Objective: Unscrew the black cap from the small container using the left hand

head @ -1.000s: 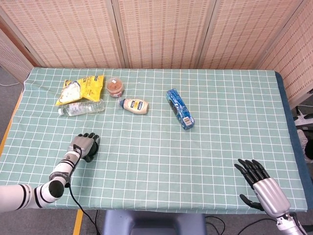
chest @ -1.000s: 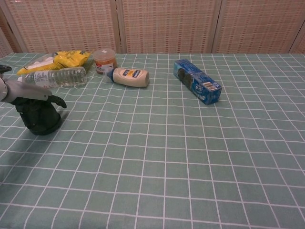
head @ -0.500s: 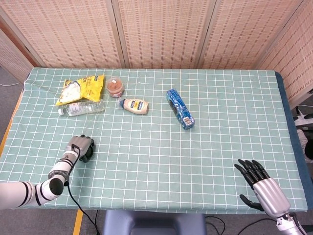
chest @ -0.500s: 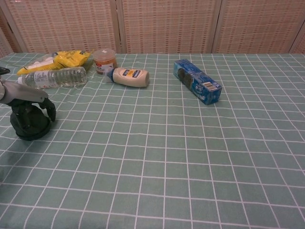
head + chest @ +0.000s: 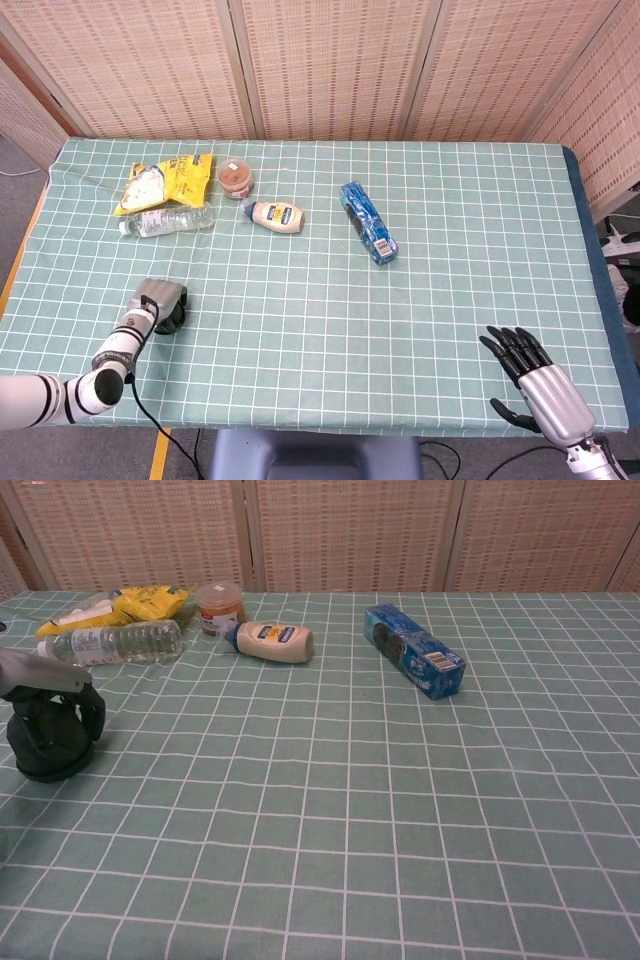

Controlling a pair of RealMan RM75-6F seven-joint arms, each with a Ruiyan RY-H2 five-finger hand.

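The small container shows only as a dark, round, black-capped thing [image 5: 45, 752] standing on the green checked cloth at the near left; in the head view a sliver of the black cap [image 5: 175, 315] peeks out. My left hand [image 5: 45, 695] sits over it from above, its fingers [image 5: 92, 712] curled down around the black top, gripping it. The left hand [image 5: 157, 299] hides most of it in the head view. My right hand [image 5: 532, 385] hovers at the table's front right, fingers spread, holding nothing. The chest view does not show it.
At the back left lie a yellow snack bag [image 5: 165, 180], a clear water bottle [image 5: 165, 218], a brown-filled cup [image 5: 236, 176] and a mayonnaise bottle [image 5: 277, 215]. A blue box [image 5: 367, 221] lies near the middle. The table's front edge runs just below my left forearm.
My left hand has slid the black-capped container leftward and toward the table's front edge, its fingers closing further around the cap. The right hand has not moved.
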